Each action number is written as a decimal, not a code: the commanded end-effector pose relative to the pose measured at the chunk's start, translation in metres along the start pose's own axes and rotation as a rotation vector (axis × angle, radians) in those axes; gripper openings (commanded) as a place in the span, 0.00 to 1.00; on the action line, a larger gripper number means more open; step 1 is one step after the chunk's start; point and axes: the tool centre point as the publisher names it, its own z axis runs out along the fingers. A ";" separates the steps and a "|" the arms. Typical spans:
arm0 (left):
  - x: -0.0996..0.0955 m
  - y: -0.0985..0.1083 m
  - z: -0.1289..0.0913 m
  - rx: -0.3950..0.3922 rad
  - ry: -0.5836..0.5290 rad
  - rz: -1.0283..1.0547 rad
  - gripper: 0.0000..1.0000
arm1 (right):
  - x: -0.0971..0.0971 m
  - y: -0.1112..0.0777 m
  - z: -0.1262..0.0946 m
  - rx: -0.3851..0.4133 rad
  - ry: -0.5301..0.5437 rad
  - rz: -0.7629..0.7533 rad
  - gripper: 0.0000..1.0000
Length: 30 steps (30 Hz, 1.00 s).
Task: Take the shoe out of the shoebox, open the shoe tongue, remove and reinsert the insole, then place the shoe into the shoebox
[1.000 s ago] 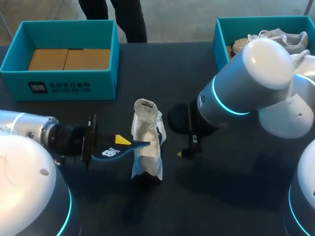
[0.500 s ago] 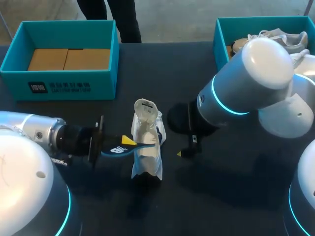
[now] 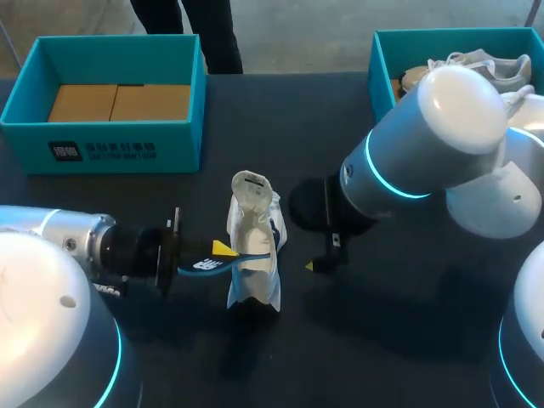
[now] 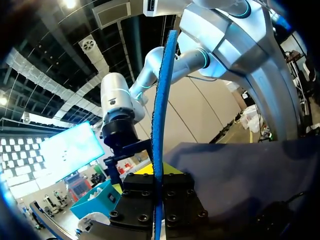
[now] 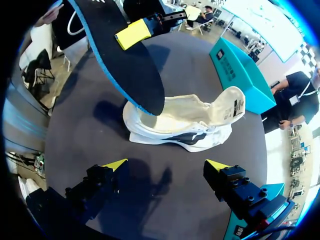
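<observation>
In the head view, the left gripper (image 3: 219, 252) is pinching the blue insole (image 3: 202, 263) near its middle. The front end of the insole is just above the opening of the white shoe (image 3: 253, 246). The shoe is lying on the table (image 3: 399, 357) in the middle, well apart from the teal shoebox (image 3: 110, 144) at the far left. Its long axis is running away from me, while the insole is coming in from the left, so I judge the two are crossing and not yet lining up.

In the left wrist view, the insole is showing edge-on, as a thin blue strip rising between the fingers, which are pressing on it from both sides.

In the right wrist view, the right gripper (image 5: 167, 167) is hanging with its jaws spread wide and is holding nothing. The shoe is lying just ahead of it, sideways to the fingers. The left arm is nearer to the work; the insole tip is just above the shoe's heel end.
</observation>
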 end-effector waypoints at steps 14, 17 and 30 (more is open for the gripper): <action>0.001 0.020 -0.001 -0.016 -0.026 0.001 0.00 | 0.001 0.000 0.002 0.000 -0.002 0.000 1.00; -0.001 0.018 0.001 -0.011 -0.026 0.005 0.00 | 0.001 0.000 0.002 0.000 -0.002 0.000 1.00; -0.004 0.025 0.006 -0.017 -0.029 0.000 0.00 | 0.001 0.000 0.002 0.000 -0.002 0.000 1.00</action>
